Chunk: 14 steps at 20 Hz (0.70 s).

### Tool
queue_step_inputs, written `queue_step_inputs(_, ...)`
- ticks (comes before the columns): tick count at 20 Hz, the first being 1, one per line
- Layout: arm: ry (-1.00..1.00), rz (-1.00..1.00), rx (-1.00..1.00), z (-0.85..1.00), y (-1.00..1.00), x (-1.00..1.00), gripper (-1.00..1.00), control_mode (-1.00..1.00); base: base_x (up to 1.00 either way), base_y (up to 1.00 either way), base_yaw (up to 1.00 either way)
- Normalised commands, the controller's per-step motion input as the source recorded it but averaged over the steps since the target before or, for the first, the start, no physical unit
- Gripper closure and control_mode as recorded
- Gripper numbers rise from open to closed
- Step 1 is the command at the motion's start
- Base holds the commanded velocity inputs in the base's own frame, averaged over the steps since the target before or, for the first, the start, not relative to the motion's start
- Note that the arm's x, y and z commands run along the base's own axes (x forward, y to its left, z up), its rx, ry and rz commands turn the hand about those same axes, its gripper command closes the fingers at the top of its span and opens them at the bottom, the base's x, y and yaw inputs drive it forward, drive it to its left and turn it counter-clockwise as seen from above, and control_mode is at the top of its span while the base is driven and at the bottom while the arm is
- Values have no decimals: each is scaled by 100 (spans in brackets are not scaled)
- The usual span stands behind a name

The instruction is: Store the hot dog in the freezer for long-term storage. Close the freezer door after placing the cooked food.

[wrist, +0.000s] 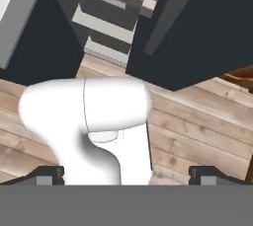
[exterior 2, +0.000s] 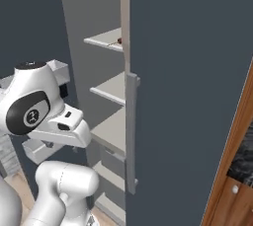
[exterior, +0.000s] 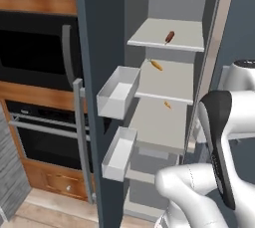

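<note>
The freezer (exterior: 164, 122) stands open, with pale shelves and drawers inside. The hot dog (exterior: 169, 37), a small dark reddish-brown stick, lies on the upper shelf; its end peeks past the door edge (exterior 2: 119, 40) in the right base view. The freezer door (exterior: 102, 33) is swung wide to the left, its grey bins (exterior: 118, 91) facing in and its bar handle (exterior: 82, 137) on the outside. My arm is folded low in front of the cabinet. My gripper (wrist: 126, 175) points down at the wooden floor, open, its fingertips (wrist: 49, 174) far apart with nothing between them.
Small orange bits (exterior: 156, 65) lie on the middle shelves. A black microwave (exterior: 35, 48) and oven (exterior: 45, 137) sit in the wooden wall left of the door. The closed twin door (exterior 2: 188, 96) with its handle (exterior 2: 131, 131) is to the right. Wooden floor (wrist: 197, 136) lies below.
</note>
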Motion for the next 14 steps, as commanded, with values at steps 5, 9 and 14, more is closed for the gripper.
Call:
queue_step_inputs(5, 0, 0, 0, 0, 0, 0, -100, 100, -43, 28, -26)
queue_step_inputs(9, 0, 0, 0, 0, 0, 0, -100, 100, -26, 30, -37)
queue_step_inputs(14, 0, 0, 0, 0, 0, 0, -100, 100, -23, 41, -36)
